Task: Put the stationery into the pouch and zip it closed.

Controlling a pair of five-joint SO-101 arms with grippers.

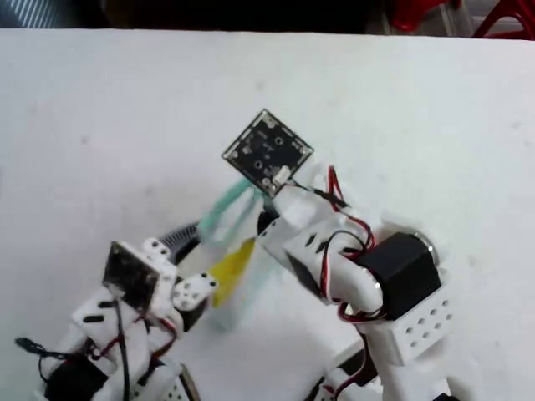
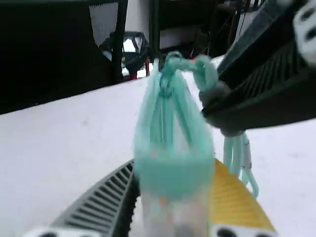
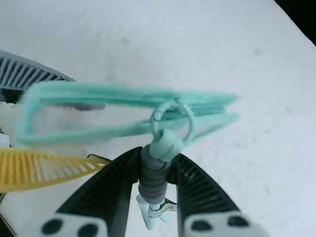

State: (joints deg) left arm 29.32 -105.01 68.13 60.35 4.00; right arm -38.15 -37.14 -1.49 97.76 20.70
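Right wrist view looks down the right tool (image 3: 155, 158), whose two black jaws are pressed together on the zip pull (image 3: 157, 168), a grey wrapped cord with a teal knot at its top. The knot hangs from a ring on the zip of the pouch (image 3: 123, 111), which is clear with teal trim. The pouch lies just past the jaw tips, its long axis crosswise to them. The ring sits nearer the pouch end that points away from the left tool (image 3: 44, 143).

That left tool has the opposite end of the pouch between a grey jaw and a yellow jaw, both still open. From its own wrist view the pouch (image 2: 170, 148) runs straight away from the left tool (image 2: 173, 170) along its reach. The ring and the right tool (image 2: 217, 111) are at the far end.

Seen from above, the pouch (image 1: 238, 217) spans the gap between the left tool (image 1: 209, 251) and the right arm, over the white desk (image 1: 125, 109). Both arms lean in low, wrists bent toward each other.

The next move probably turns on drawing the pull along the pouch's length once the left tool holds against it. I cannot tell how far the zip is already shut, nor what is inside.
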